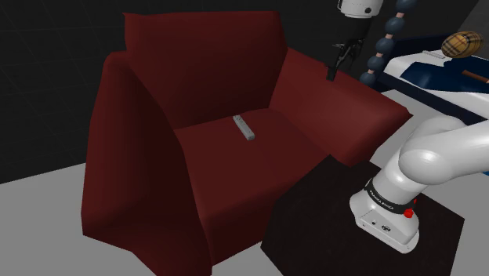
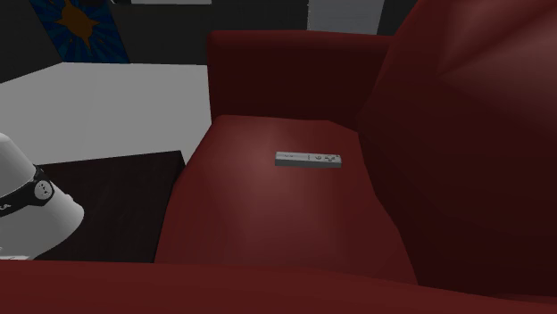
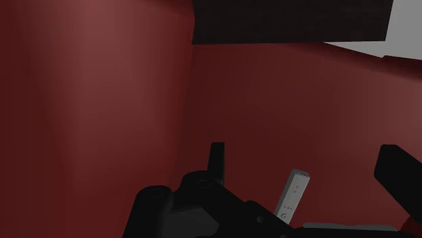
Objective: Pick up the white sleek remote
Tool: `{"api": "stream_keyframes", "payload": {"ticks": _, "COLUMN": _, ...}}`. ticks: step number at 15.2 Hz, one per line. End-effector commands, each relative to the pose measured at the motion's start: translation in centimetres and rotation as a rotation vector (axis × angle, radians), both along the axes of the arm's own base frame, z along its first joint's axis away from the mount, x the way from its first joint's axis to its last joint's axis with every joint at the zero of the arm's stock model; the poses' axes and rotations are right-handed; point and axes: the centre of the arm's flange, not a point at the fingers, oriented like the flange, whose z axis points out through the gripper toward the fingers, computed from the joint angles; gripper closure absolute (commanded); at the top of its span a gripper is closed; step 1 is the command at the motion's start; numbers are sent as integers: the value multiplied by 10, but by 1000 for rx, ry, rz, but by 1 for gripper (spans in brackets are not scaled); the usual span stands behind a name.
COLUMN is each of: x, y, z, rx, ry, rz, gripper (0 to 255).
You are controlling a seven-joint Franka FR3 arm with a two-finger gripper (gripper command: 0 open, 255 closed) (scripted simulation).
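Observation:
A slim pale grey-white remote [image 1: 244, 128] lies flat in the middle of the dark red armchair's seat [image 1: 235, 161], with nothing touching it. In the second exterior view the remote [image 2: 309, 159] lies lengthwise on the seat, near the backrest. My black gripper [image 1: 338, 66] hangs high above the armrest at the shoulder view's right, well away from the remote. Seen from the wrist, the gripper [image 3: 303, 154] is open, its fingers [image 3: 216, 159] standing wide apart. The remote [image 3: 292, 196] shows far below between them, unheld.
The armchair's tall back [image 1: 200, 67] and both armrests [image 1: 345, 118] wall in the seat. My white base [image 1: 392, 208] stands on a black stand [image 1: 329, 231] beside the chair. A blue and white bed [image 1: 439, 74], a beaded post [image 1: 384, 43] and a barrel-like object [image 1: 461, 43] lie behind.

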Motion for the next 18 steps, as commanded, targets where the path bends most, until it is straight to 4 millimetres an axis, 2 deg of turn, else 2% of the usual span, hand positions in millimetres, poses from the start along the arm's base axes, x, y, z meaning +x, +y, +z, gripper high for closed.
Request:
{"api": "stream_keyframes", "payload": {"ticks": 1, "x": 0, "y": 0, "z": 0, "rx": 0, "ry": 0, "rz": 0, "gripper": 0}}
{"api": "stream_keyframes", "payload": {"ticks": 18, "x": 145, "y": 46, "z": -161, "rx": 24, "ry": -22, "rz": -147, "gripper": 0}}
